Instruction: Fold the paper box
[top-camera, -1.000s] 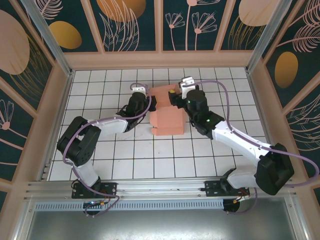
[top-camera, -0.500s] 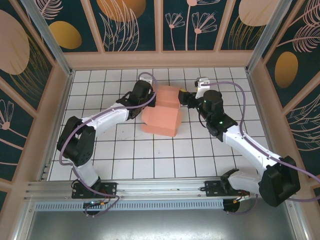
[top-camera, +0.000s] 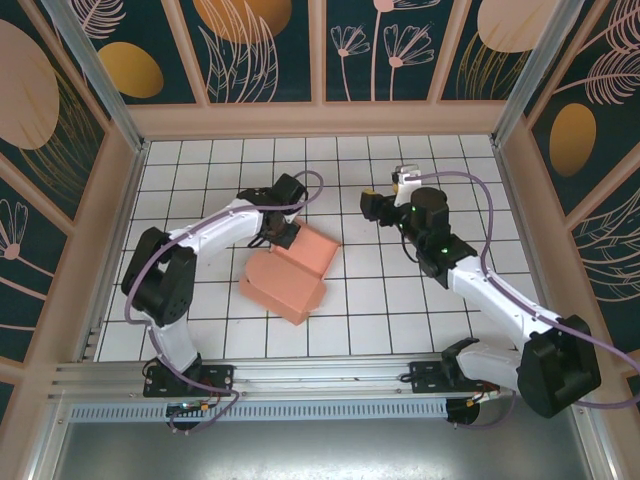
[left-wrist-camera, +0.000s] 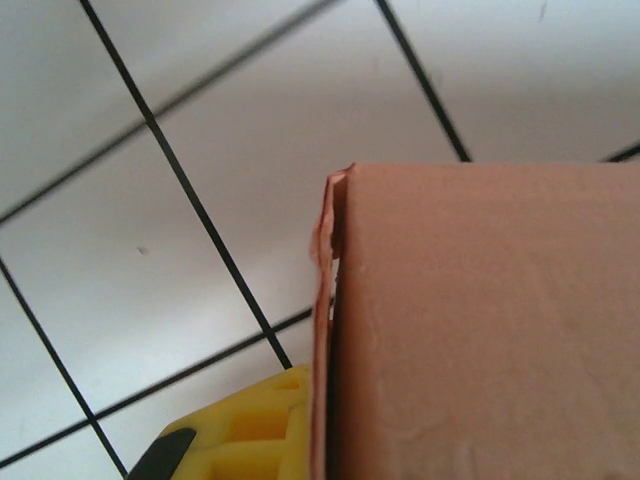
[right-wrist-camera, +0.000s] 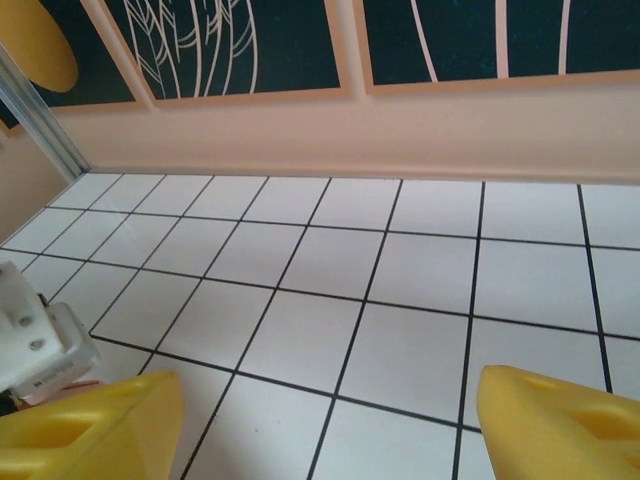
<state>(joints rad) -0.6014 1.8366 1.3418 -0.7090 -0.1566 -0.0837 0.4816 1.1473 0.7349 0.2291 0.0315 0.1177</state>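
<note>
The salmon-pink paper box (top-camera: 290, 272) lies tilted on the white tiled floor, left of centre, folded into a partly closed box shape. My left gripper (top-camera: 284, 233) sits at the box's far edge, shut on a thin card flap. In the left wrist view the box wall (left-wrist-camera: 490, 330) takes up the right side, and one yellow finger (left-wrist-camera: 240, 430) presses the flap edge from the left; the other finger is hidden behind the card. My right gripper (top-camera: 368, 205) hangs open to the right of the box, apart from it, its yellow fingers (right-wrist-camera: 90, 425) wide over bare tiles.
Peach walls with dark floral panels (top-camera: 320, 115) ring the tiled floor. Metal posts (top-camera: 95, 70) stand at the back corners. A white part of the left arm (right-wrist-camera: 35, 340) shows at the left of the right wrist view. Bare tiles (top-camera: 400, 300) lie on the near right.
My left gripper has dragged the box toward the near left and turned it. My right gripper has drawn back from the box to the right, still open.
</note>
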